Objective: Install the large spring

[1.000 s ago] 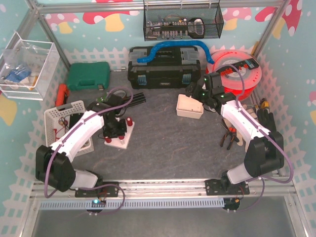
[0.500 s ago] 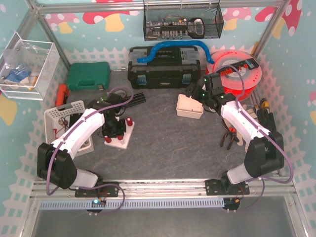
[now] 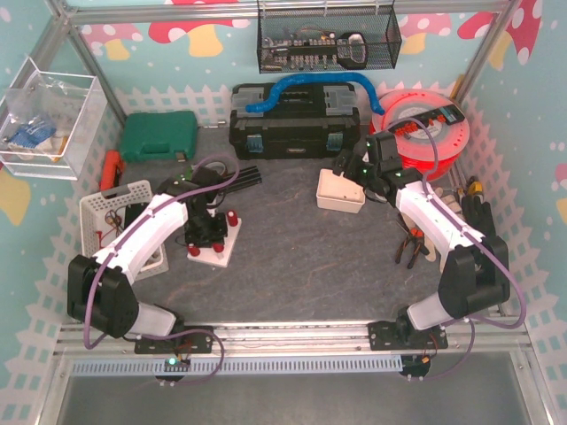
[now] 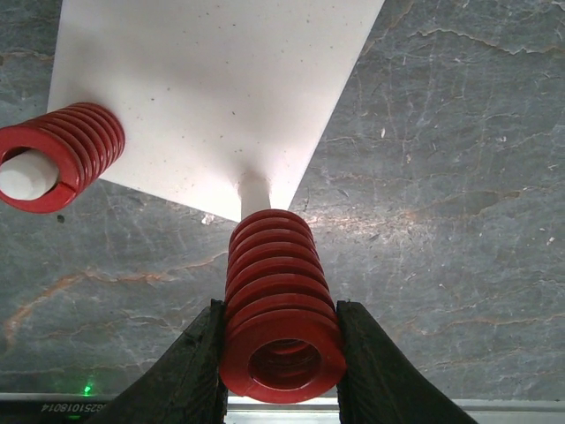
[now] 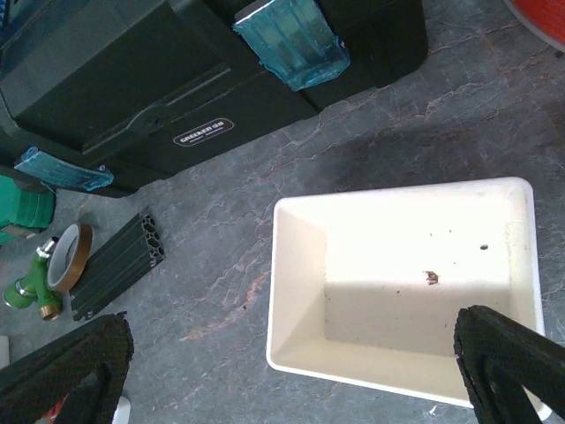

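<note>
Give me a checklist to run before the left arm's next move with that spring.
1. Grip of left gripper on large spring: ok.
2. Spring's far end aligned with bare white peg: ok.
3. Spring seated down to base plate: not ok.
4. Neighbouring peg holding second red spring: ok.
5. Open right gripper parked over white bin: ok.

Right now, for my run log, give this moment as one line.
left gripper: shut on large red spring at white peg | right gripper: open, by white bin
</note>
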Available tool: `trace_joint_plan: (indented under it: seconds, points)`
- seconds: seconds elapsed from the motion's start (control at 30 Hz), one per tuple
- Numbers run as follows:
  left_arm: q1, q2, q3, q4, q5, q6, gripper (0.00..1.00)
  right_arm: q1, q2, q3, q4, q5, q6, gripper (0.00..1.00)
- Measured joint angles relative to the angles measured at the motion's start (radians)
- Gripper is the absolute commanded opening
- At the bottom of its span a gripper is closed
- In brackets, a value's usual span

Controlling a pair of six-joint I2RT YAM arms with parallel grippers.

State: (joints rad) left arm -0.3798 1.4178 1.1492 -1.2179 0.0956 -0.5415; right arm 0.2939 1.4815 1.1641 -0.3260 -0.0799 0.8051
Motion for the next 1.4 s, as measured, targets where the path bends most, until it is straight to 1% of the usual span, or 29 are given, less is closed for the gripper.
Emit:
trace_joint_plan:
  seconds: [0.43,0.8,0.9,1.0,1.17,1.3,1.4]
  points:
    - [0.000,0.000,-0.001,-0.002,0.006,0.015,0.01,0.000,-0.017,-0.051,0.004,0.001,0.025,0.99]
    - [0.000,0.000,0.000,-0.012,-0.019,0.015,0.02,0.000,-0.038,-0.051,0.013,0.001,0.035,0.99]
    - [0.000,0.005,0.000,-0.027,-0.025,0.015,0.03,0.000,-0.038,-0.051,0.014,0.001,0.037,0.99]
    - [0.001,0.008,0.000,-0.026,-0.024,0.015,0.09,0.000,-0.038,-0.051,0.019,0.001,0.041,0.99]
    - [0.001,0.019,-0.012,-0.013,-0.021,0.015,0.29,0.000,-0.055,-0.080,0.029,0.001,0.045,0.99]
    - [0.002,0.038,-0.027,0.009,-0.016,0.014,0.37,0.000,-0.078,-0.105,0.030,0.005,0.047,0.99]
    - [0.006,0.046,-0.037,0.030,-0.014,0.007,0.47,0.000,-0.100,-0.109,0.025,0.019,0.040,0.99]
